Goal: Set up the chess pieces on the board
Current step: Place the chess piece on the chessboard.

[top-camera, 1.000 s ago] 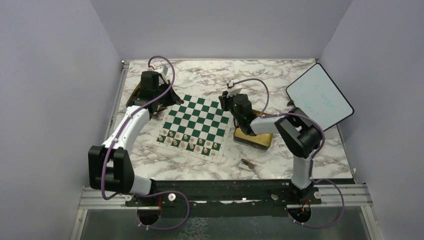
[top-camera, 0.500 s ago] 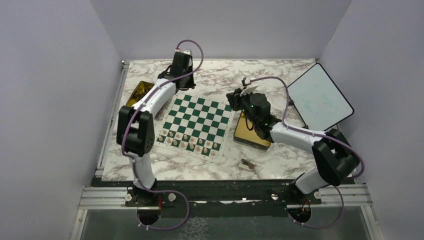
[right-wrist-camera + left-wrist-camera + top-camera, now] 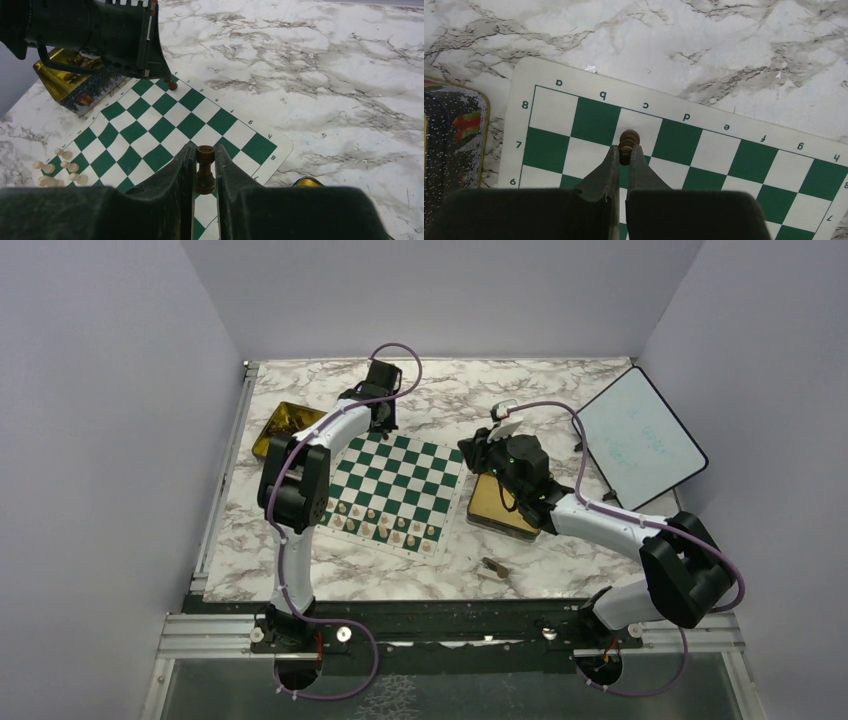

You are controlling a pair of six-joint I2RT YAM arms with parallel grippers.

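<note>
Dark pieces (image 3: 629,144) (image 3: 205,172) between both arms' fingers (image 3: 605,172) (image 3: 182,172)

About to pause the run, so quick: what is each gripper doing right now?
Left gripper: closed, holding a round-topped dark piece.
Right gripper: closed, holding a flat-topped dark piece.

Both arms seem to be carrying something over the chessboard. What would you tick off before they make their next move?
1. Is the left gripper shut on its dark piece? ok.
2. Is the right gripper shut on the other dark piece? ok.
3. Are the board squares under the left arm's piece bare? ok.
4. Is that piece touching the board? cannot tell.
5. Are the two grippers apart? ok.
6. Is nothing left off the board? not ok: more dark pieces are in the tin.
</note>
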